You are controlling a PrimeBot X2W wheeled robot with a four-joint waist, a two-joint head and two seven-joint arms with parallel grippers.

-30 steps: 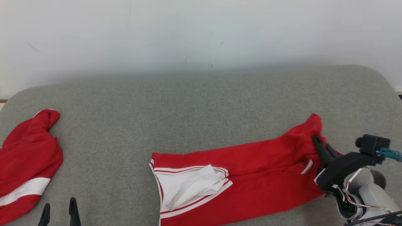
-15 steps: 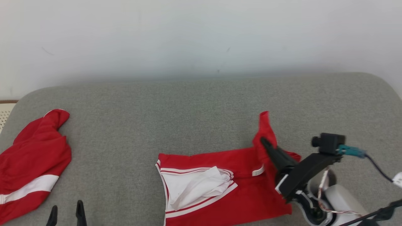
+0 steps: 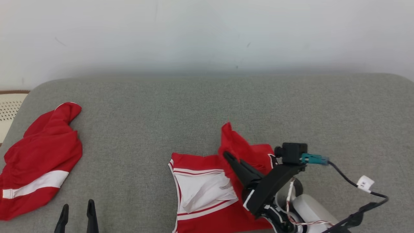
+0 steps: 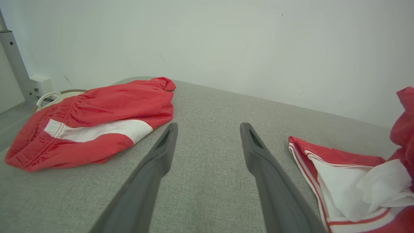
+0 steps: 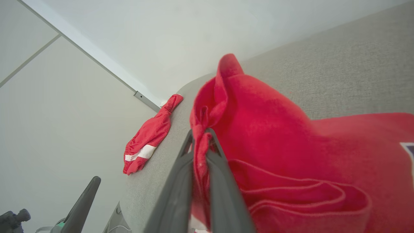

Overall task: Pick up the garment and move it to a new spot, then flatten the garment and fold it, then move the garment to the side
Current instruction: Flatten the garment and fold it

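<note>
At the far left edge of my head view a cream perforated object (image 3: 9,106) peeks out beyond the grey padded surface (image 3: 155,113). Beside it, on the surface's left end, lies a second red cloth (image 3: 42,155) with a white band, crumpled, its gathered hem showing in my left wrist view. My left gripper (image 3: 78,207) hovers low at the near edge, just right of that cloth and apart from it. Its two dark fingers stand wide apart over bare grey fabric, holding nothing. Past a broad stretch of grey comes the garment (image 3: 207,191), red with white stripes along its edge, lying near the front edge a little right of centre. Its left part lies flat, turned back so that a rumpled white lining shows. Its right part stands raised off the surface, bunched into a peak. My right gripper (image 3: 232,157) is clamped on that raised red fold: in my right wrist view the fingers (image 5: 223,181) are pinched together with a strip of red cloth squeezed between them. Right of the fingers sits my wrist camera (image 3: 291,152), and from it a dark cable (image 3: 343,176) with a white tag (image 3: 364,183) trails off to the right
</note>
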